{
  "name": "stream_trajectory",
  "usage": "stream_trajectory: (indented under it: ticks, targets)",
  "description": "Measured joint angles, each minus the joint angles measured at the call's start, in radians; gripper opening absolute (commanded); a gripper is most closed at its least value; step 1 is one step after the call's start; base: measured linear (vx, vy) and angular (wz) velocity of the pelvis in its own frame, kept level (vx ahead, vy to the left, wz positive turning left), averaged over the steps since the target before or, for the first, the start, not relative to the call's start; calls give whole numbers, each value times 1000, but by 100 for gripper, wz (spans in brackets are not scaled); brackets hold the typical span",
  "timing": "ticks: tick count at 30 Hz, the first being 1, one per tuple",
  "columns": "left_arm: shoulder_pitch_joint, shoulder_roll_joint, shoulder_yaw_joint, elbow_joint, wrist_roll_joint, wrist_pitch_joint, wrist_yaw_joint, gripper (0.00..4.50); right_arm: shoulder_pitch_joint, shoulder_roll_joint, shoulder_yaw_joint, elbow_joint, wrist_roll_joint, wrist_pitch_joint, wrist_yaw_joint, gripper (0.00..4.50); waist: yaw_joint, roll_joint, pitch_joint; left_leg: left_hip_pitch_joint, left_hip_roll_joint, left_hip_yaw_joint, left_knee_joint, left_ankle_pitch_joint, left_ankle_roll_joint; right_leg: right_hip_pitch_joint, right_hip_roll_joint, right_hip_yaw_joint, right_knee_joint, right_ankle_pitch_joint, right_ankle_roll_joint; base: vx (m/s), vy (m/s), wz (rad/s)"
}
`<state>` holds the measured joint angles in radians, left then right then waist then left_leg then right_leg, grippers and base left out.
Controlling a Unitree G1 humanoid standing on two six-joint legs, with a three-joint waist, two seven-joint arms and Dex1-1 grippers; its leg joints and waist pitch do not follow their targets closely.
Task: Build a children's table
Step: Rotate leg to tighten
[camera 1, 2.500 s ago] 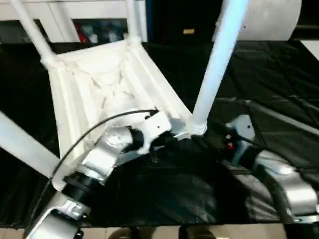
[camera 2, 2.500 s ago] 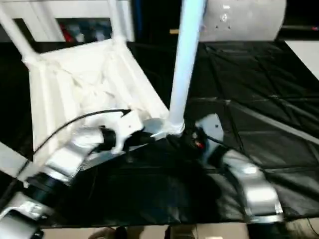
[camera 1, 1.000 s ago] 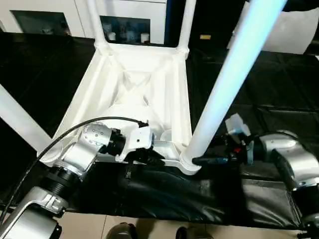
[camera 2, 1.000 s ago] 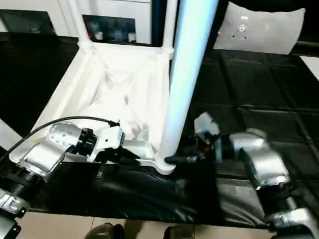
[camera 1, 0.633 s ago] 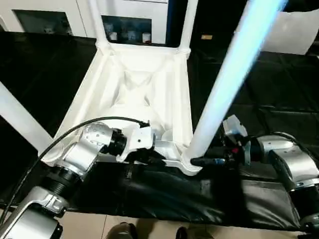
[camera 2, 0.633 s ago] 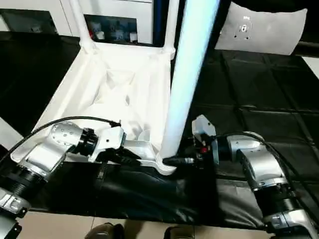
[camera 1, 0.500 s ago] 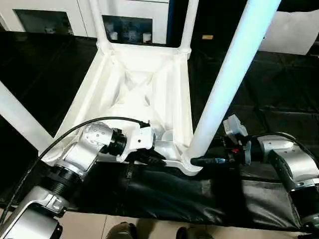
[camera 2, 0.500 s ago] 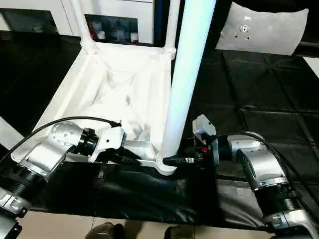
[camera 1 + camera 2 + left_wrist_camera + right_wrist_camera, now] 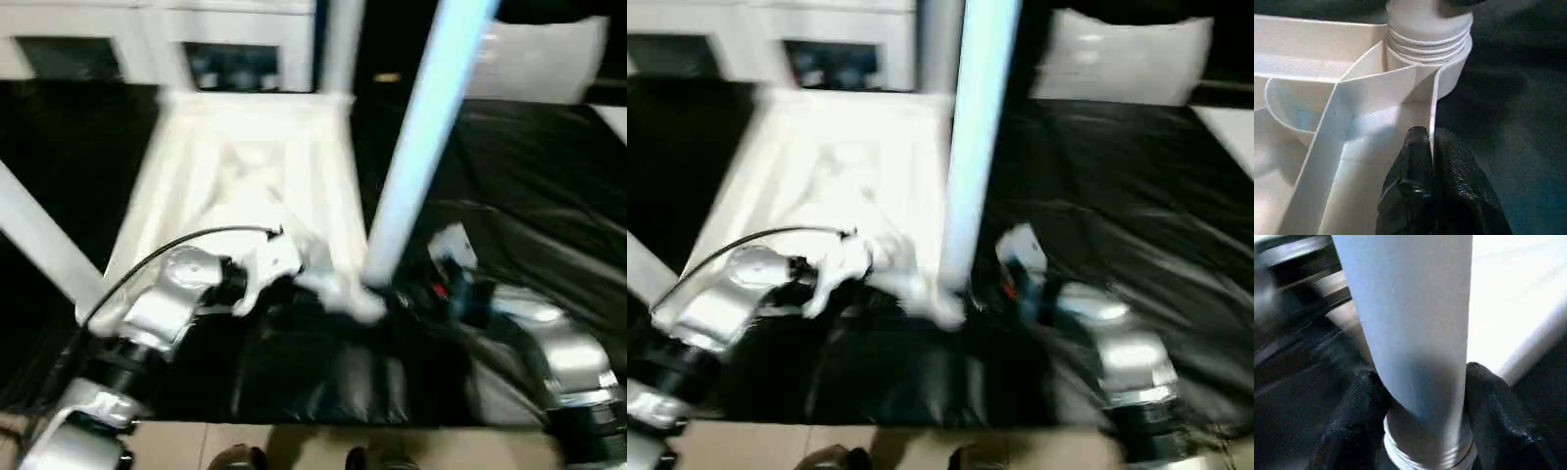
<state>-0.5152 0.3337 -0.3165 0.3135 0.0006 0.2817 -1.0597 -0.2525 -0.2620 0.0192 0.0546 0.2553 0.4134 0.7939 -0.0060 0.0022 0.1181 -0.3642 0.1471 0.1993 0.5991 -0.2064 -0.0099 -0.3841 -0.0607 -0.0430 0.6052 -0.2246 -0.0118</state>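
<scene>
Upturned table held at its near corner, both arms at work

The children's table (image 9: pixel 250 186) lies underside up on the black padded counter (image 9: pixel 529 166), its near corner close to the counter's front edge. The left gripper (image 9: pixel 1431 161) has its jaws pinched tight on the thin rim wall beside the corner socket (image 9: pixel 1430 54). The right gripper (image 9: pixel 1422 396) has its jaws clasped either side of the near leg (image 9: pixel 416 147) just above that socket. Open black counter spreads to the right; the other legs stand at the far and left corners.
</scene>
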Motion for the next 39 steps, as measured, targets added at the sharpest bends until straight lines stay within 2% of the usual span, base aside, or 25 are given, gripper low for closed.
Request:
stream_trajectory:
  ticks: [2,6,7,9,13,18,20,22,24,26,29,32,33,35,36,39]
  targets:
    - [0,-52,7,-18,27,58,89,0,4,86,-25,-26,-42,22,-162,200,-18,3,1,0,-1,-2,-3,0,0,0,0,-2,-10,0,0,-26,17,-8]
    - [-8,-130,19,-25,73,115,211,0,4,221,-50,-59,-105,48,-403,200,-29,5,3,-2,-3,-2,-6,0,0,-5,0,-1,-22,0,0,0,0,0]
    - [-9,-149,18,-24,83,123,235,0,3,230,-50,-61,-115,48,-435,200,-31,6,3,-2,-3,-2,-8,0,0,-5,0,-1,-28,0,0,0,0,0]
    - [-14,-172,13,-24,102,130,266,0,-5,242,-50,-62,-142,47,-470,255,-36,7,3,-4,-9,-2,-10,0,0,-2,-2,4,-31,0,0,0,0,0]
    - [-15,-180,-1,-28,112,127,279,0,3,239,-49,-76,-145,43,-479,288,-37,8,2,-4,-14,0,-10,-1,2,-2,-8,6,-31,2,-2,0,0,0]
    - [-16,-144,-34,-40,111,71,225,0,39,99,-21,-80,-128,-30,-306,324,-17,9,2,-3,-15,3,-11,-2,6,-3,-12,3,-29,16,-9,0,0,0]
    - [-14,-125,-35,-47,110,51,188,0,47,53,-25,-72,-107,-55,-235,358,-14,9,1,-3,-15,3,-13,-2,7,-4,-12,2,-27,29,-7,0,0,0]
    - [-7,-103,-33,-52,92,22,151,0,46,-1,-27,-57,-86,-69,-157,371,-13,9,1,-4,-14,3,-17,-2,7,-6,-12,0,-27,31,-7,0,0,0]
    - [-3,-81,-34,-56,75,-2,109,0,42,-52,-33,-25,-60,-96,-65,371,-7,13,-1,-4,-13,3,-20,1,11,-8,-12,-2,-25,32,-5,62,-41,4]
    - [1,-49,-36,-57,52,-40,45,0,26,-123,-36,12,-29,-129,55,371,7,16,-3,-8,-12,3,-22,1,12,-14,-12,-4,-20,28,-7,31,-16,1]
    - [1,-19,-42,-53,32,-84,-32,0,13,-189,-32,33,21,-160,226,371,23,16,-3,-14,-11,2,-15,0,15,-22,-12,-5,-5,22,-14,0,0,0]
    - [-1,-1,-53,-45,22,-119,-93,0,-1,-232,-12,47,56,-178,360,371,35,16,-3,-20,-9,0,-7,-1,16,-24,-12,-7,-1,22,-14,0,0,0]
    - [-4,10,-55,-33,16,-136,-117,0,-17,-245,-1,63,62,-183,404,354,36,16,-3,-20,-9,0,-4,-1,16,-24,-12,-7,1,22,-14,0,0,0]
    - [-7,31,-60,-16,4,-163,-160,0,-40,-268,10,82,68,-188,467,354,40,15,-3,-21,-8,0,3,-1,16,-24,-12,-7,5,22,-14,-28,4,0]
    - [-10,39,-65,-7,0,-177,-176,0,-48,-275,17,93,70,-189,493,326,41,14,-3,-20,-7,0,4,0,16,-22,-13,-7,5,23,-14,-56,9,1]
    - [-29,57,-77,28,-7,-221,-223,0,-74,-298,53,130,80,-189,577,314,41,10,-2,-19,-7,3,7,1,15,-19,-14,-7,5,24,-16,-53,12,4]
